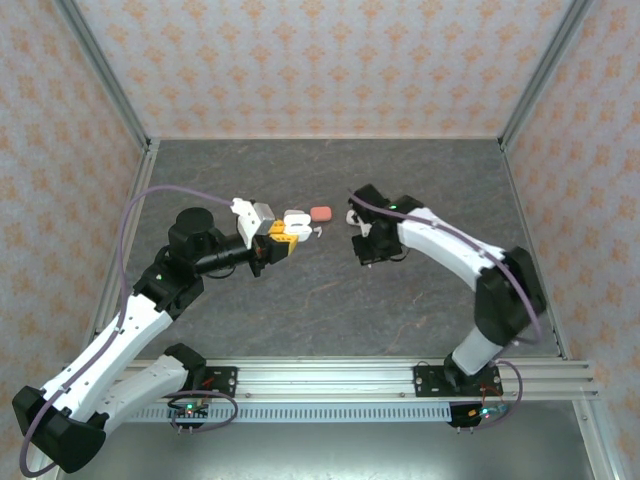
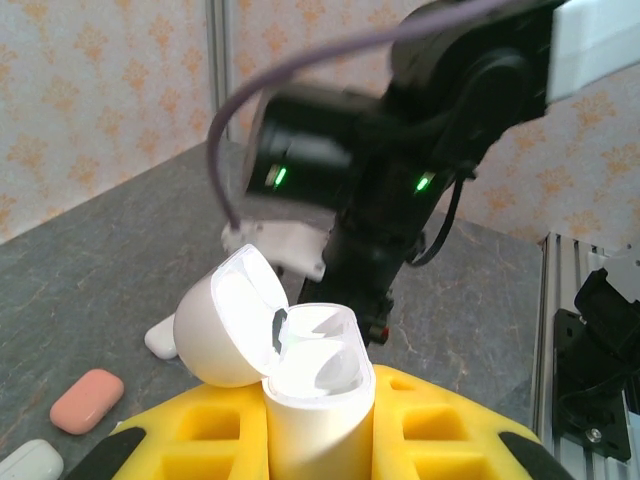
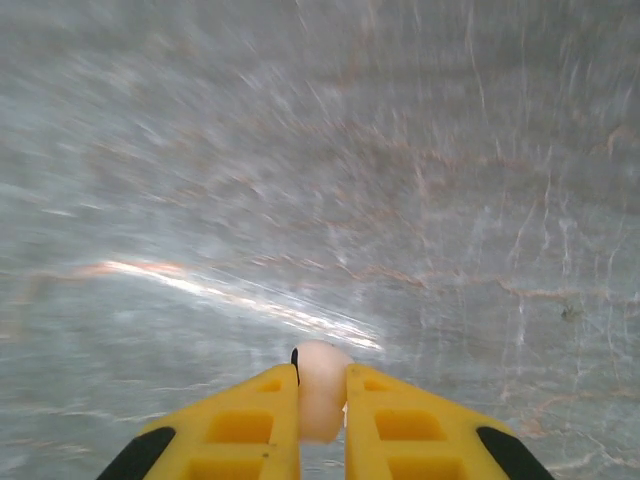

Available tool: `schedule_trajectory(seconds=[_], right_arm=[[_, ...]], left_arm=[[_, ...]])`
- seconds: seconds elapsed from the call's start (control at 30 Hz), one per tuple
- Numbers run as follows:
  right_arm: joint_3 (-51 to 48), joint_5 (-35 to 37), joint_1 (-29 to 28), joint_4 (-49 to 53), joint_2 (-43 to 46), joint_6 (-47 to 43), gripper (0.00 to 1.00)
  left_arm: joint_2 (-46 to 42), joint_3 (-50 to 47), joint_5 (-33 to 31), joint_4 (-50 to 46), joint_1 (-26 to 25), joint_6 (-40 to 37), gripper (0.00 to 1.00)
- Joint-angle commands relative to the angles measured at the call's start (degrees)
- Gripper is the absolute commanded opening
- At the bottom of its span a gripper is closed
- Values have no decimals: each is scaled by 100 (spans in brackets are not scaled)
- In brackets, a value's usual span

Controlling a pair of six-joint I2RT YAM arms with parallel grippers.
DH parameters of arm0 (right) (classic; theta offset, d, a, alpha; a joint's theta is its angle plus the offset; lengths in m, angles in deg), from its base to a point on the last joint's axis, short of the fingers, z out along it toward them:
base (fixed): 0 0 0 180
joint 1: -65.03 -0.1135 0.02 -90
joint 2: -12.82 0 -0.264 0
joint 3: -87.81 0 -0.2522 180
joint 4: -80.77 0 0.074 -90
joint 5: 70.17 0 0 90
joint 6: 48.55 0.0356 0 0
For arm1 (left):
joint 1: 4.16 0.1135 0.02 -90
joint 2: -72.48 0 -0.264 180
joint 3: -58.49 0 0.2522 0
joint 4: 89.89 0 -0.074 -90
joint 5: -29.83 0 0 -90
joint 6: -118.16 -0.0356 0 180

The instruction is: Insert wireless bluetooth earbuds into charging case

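Observation:
My left gripper (image 2: 318, 412) is shut on a white charging case (image 2: 318, 425), which it holds upright with the lid (image 2: 222, 320) flipped open to the left. In the top view the left gripper (image 1: 282, 236) and the case (image 1: 296, 219) sit mid-table. My right gripper (image 3: 322, 388) is shut on one white earbud (image 3: 320, 378), pinched between the yellow fingers above the blurred table. In the top view the right gripper (image 1: 362, 246) hangs a short way right of the open case. The other earbuds are hard to make out.
A coral case (image 1: 321, 212) lies just behind the held case and shows again as the coral case (image 2: 87, 400) in the left wrist view. Beside it lie a closed white case (image 2: 30, 462) and a small white piece (image 2: 160, 338). The right arm (image 2: 390, 190) looms ahead of the left gripper.

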Motion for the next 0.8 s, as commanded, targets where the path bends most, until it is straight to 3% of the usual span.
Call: schedule_trajectory(seconds=[0.0,0.17,0.43,0.77], right_arm=[[-165,-1060,132,-889,974,-57,14],[-145,-2187,185,-1912,2092,-142,14],[435,-3546,159,-2620,2537,-210,14],[789,-3555,-368,-3106,2272,-580,14]], left_arm=[[-24,-80,-23,547,-36,218,0],[79,-151,61,1093,-34,515,0],[395,-46,373,1643,-34,878,0],[535,2,714,2142,-45,1206,0]])
